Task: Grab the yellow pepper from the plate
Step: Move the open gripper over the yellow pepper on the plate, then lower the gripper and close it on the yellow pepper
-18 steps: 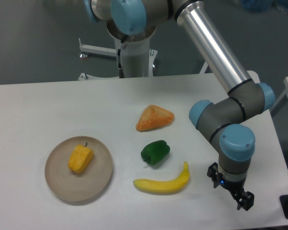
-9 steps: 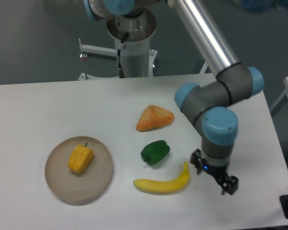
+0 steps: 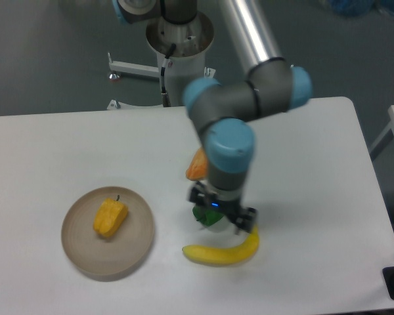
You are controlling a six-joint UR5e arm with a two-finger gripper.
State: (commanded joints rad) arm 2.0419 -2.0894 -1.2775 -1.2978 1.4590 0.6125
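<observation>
Approach step: the small lobed orange-yellow pepper [image 3: 109, 218] lies untouched on the round matte beige plate [image 3: 75, 252]; the end effector [image 3: 222, 218], well right of the plate, open and empty, must travel left and descend

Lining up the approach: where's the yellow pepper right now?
The yellow pepper lies on the plate, at the table's front left, well left of the gripper.

Yellow pepper [image 3: 109, 218] on plate [image 3: 134, 252]; gripper [image 3: 221, 213] over green pepper [image 3: 203, 217].
</observation>
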